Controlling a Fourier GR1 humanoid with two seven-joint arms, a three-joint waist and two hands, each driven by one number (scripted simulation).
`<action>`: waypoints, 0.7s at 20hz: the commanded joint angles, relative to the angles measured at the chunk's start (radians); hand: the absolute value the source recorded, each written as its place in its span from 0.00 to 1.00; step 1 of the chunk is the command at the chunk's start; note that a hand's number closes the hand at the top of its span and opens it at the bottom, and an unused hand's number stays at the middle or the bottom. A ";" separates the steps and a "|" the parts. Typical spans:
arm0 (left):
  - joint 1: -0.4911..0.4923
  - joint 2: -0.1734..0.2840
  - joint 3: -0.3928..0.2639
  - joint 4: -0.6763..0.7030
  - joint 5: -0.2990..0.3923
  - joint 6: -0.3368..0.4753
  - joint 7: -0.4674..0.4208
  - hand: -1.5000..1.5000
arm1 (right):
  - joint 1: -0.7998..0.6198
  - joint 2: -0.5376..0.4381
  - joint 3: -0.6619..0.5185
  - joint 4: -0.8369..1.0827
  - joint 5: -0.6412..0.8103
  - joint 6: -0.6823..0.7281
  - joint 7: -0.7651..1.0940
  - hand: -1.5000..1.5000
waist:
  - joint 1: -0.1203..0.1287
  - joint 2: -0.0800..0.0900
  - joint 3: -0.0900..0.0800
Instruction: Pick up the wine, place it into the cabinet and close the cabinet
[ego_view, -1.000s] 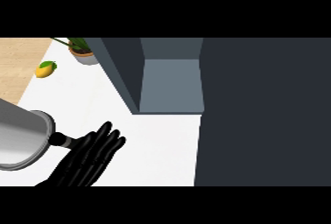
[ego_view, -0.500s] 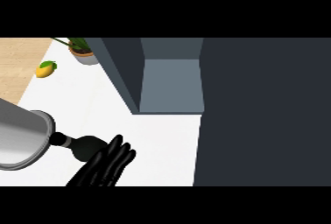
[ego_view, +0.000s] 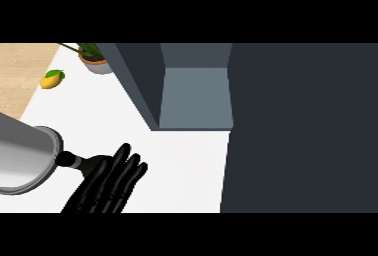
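Observation:
My left hand (ego_view: 107, 182) shows low at the left over the white counter (ego_view: 184, 165), fingers straight and pointing up, holding nothing. Its grey forearm (ego_view: 22, 160) fills the left edge. The dark grey cabinet (ego_view: 140, 85) stands ahead with its lighter inside (ego_view: 196, 95) showing. A broad dark panel (ego_view: 303, 130), seemingly the cabinet's door, covers the right side. The dark wine bottle shows partly between the forearm and the hand. My right hand is out of sight.
A yellow fruit with a green leaf (ego_view: 50, 80) lies at the far left of the counter. A potted plant (ego_view: 92, 59) stands behind it beside the cabinet. Light wooden surface (ego_view: 18, 75) borders the counter on the left.
My left hand has slid down and to the right, uncovering part of the wine bottle; its fingertips have since risen a little. The cabinet and the dark panel have not moved.

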 joint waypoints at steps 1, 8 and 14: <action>-0.008 0.015 0.113 -0.064 0.086 -0.001 0.080 0.00 | -0.065 0.002 0.009 -0.113 -0.037 -0.043 0.118 0.00 | 0.000 0.002 -0.001; 0.067 0.047 0.227 0.067 0.121 -0.050 -0.122 0.00 | 0.034 0.023 0.058 -0.091 0.016 -0.001 0.048 0.00 | -0.002 0.002 -0.001; 0.074 0.092 0.427 0.086 0.199 -0.090 -0.162 0.00 | 0.031 0.022 0.063 -0.171 -0.003 -0.018 0.106 0.00 | -0.004 0.000 -0.001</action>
